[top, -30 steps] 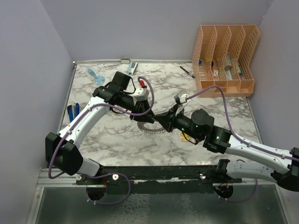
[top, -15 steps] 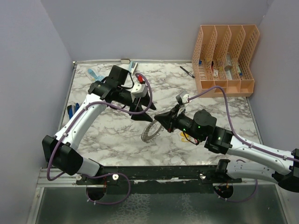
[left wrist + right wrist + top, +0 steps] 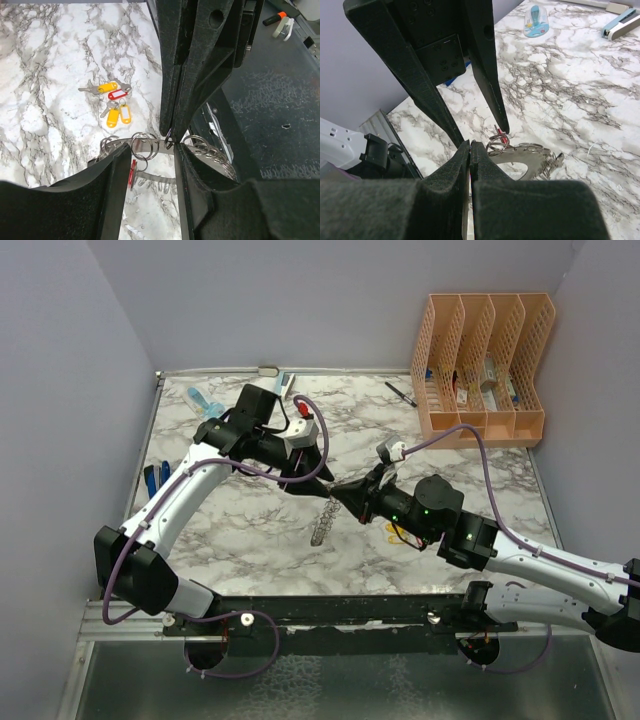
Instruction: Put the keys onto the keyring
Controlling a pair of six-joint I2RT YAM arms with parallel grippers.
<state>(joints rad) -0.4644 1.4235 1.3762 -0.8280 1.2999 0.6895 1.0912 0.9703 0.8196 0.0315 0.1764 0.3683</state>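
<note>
The keyring, a large grey metal ring with several small split rings on its rim, is held tilted, edge-on above the marble table. My right gripper is shut on its rim, as the right wrist view shows, with the ring hanging beyond it. My left gripper is open and empty; the keyring sits just ahead of its fingers. A red tag hangs from the ring. Loose keys with yellow and red tags lie on the table, partly hidden under my right arm.
A peach file organiser stands at the back right, with a black pen next to it. A stapler and a blue-white item lie at the back left. Blue objects lie at the left edge.
The keyring was already held up in my right gripper; it has turned more edge-on. My left gripper drew back from it, then came back close.
</note>
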